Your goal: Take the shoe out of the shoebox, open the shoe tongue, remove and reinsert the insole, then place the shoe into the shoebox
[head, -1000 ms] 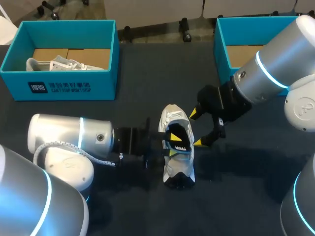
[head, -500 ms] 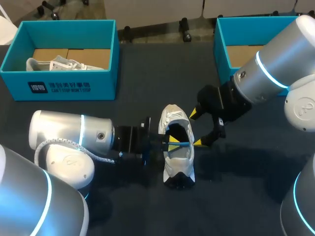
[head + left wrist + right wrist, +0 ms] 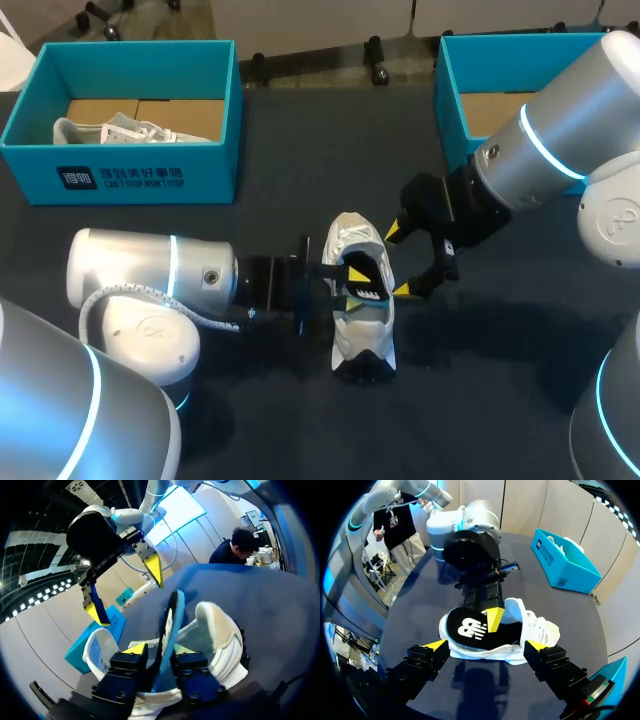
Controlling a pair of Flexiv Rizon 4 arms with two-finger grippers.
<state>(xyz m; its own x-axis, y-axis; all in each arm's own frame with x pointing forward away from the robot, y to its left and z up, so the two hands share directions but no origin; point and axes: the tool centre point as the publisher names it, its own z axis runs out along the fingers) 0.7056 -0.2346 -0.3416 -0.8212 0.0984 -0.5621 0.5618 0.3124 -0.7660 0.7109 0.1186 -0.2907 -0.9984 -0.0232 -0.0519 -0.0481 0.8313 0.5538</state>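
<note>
A white shoe (image 3: 362, 335) stands upright on the dark table (image 3: 300, 420), between my two arms. Its black insole (image 3: 368, 285) with a blue edge stands tilted in the shoe's mouth. My left gripper (image 3: 350, 288) comes in from the left. Its fingers stand a little apart on either side of the insole (image 3: 170, 620), so it is open. In the left wrist view that gripper (image 3: 160, 650) straddles the insole's edge, with the shoe (image 3: 220, 630) around it. My right gripper (image 3: 398, 261) hangs wide open just right of the shoe. The right wrist view has the gripper (image 3: 486, 645) above the shoe (image 3: 535, 627) and the insole (image 3: 470, 630).
A teal shoebox (image 3: 150, 175) at the back left holds another white shoe (image 3: 120, 130). A second teal shoebox (image 3: 455, 90) stands at the back right, partly behind my right arm. Bare table lies in front of the shoe.
The left fingers closed on the insole, turning it edge-on, then spread again. The insole's black face shows once more. The right arm and the shoe have not moved.
</note>
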